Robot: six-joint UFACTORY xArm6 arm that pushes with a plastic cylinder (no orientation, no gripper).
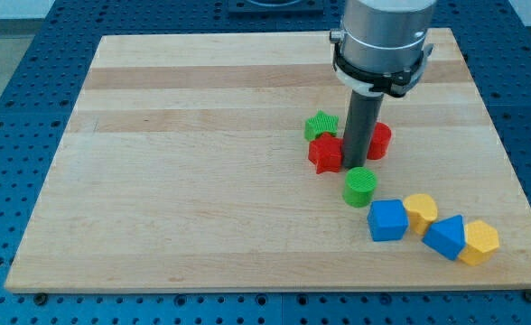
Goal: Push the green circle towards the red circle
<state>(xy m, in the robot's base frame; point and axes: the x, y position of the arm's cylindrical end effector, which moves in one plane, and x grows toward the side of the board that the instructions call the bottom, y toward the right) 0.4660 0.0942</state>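
The green circle [359,186] lies right of the board's middle. The red circle [379,140] sits just above it to the right, half hidden behind the rod. My tip [354,165] rests on the board right above the green circle's top edge, between it and the red star [325,153]. The rod covers the red circle's left part.
A green star [321,125] sits above the red star. At the lower right lie a blue cube [387,220], a yellow block [420,211], a blue block [446,236] and a yellow block [479,242]. The board's [202,181] right edge is close by.
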